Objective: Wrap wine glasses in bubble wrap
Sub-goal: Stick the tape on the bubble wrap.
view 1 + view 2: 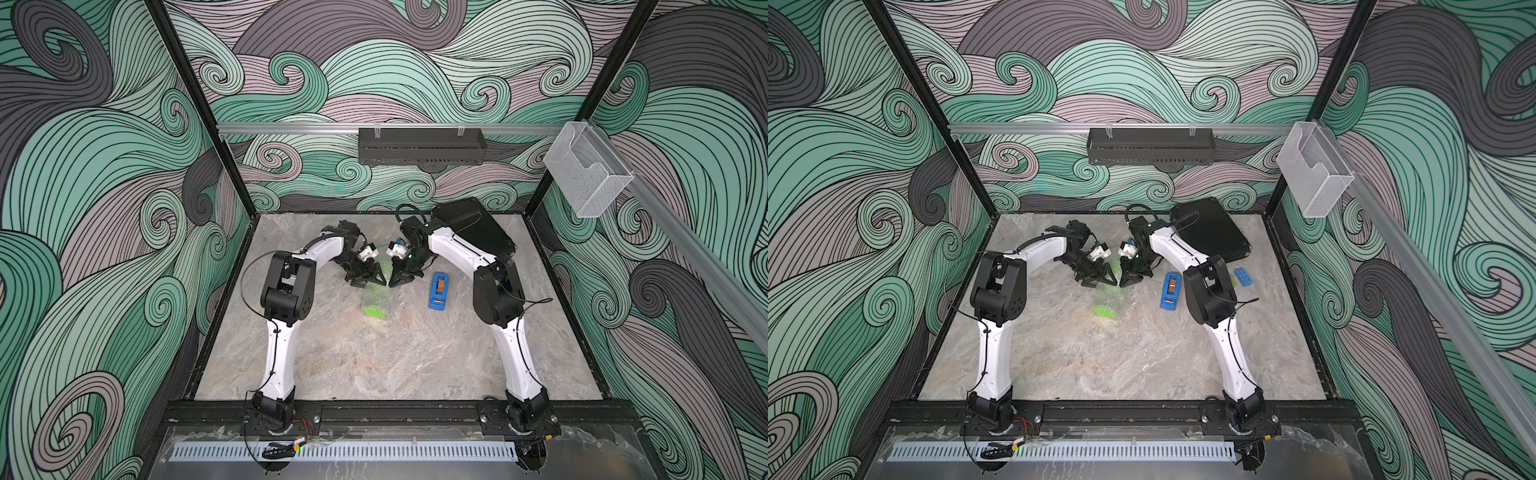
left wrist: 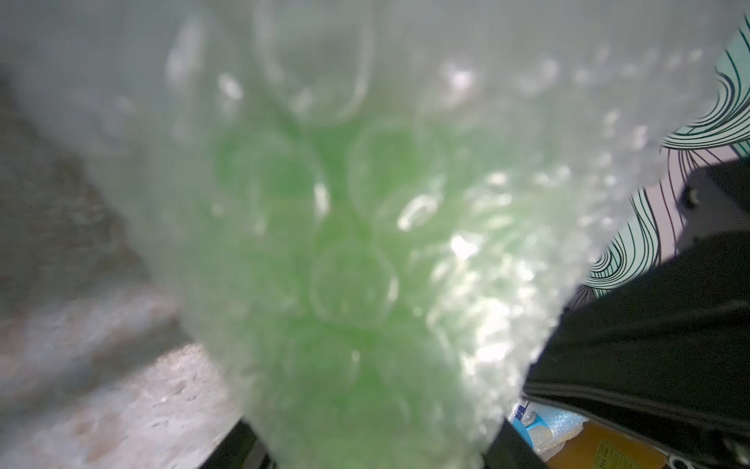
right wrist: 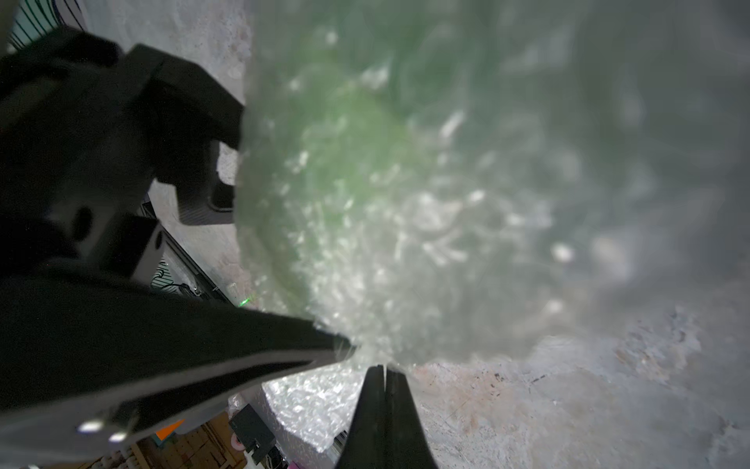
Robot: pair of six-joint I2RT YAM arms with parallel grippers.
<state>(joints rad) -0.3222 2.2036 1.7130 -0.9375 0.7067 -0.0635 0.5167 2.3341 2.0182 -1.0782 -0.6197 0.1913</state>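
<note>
- Presently, the lime-green plastic goblet (image 1: 374, 311) lies on its side in the middle of the grey marble-patterned table (image 1: 353, 365), rolled in the clear dotted bubble wrap (image 1: 376, 293). Its flat foot shows at the near end, which looks open, so the goblet may slide out if this end is tipped down.
- The left gripper (image 1: 370, 279) has its fingers spread on both sides of the far, cup end and seems to press it. A weak hold would let the roll turn open.
- The right gripper (image 3: 383, 367) has its fingers pressed together at the wrap's edge. Whether film is between them I cannot tell; an empty pinch leaves the flap free.
- For moving, the near part of the table is bare. The blue plastic tape dispenser (image 1: 439, 291) is near on the right, and the flat black case (image 1: 473, 232) lies farther, before the back wall.
</note>
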